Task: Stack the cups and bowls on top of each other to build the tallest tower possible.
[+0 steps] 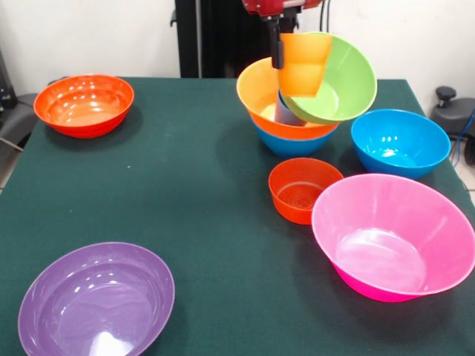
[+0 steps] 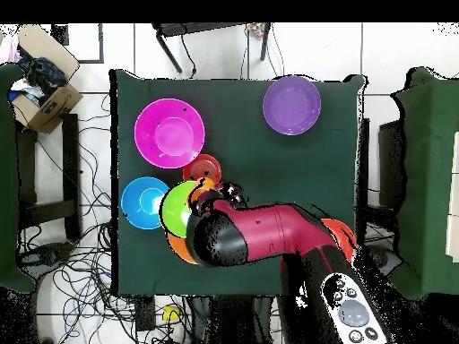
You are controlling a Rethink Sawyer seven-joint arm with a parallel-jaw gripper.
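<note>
gripper [image 1: 284, 30]: clamped on the orange cup [image 1: 304, 65], as far as I can judge
cup to tower [image 1: 297, 111]: directly above, over the tilted green bowl [image 1: 341, 78]
tower site: near the table [image 1: 208, 222]'s far edge, right of middle

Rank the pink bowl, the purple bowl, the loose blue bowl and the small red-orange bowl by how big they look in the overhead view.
1. pink bowl, largest
2. purple bowl
3. blue bowl, only slightly smaller than the purple, so that pair is close
4. small red-orange bowl, clearly smallest, though the stack partly covers it
</note>
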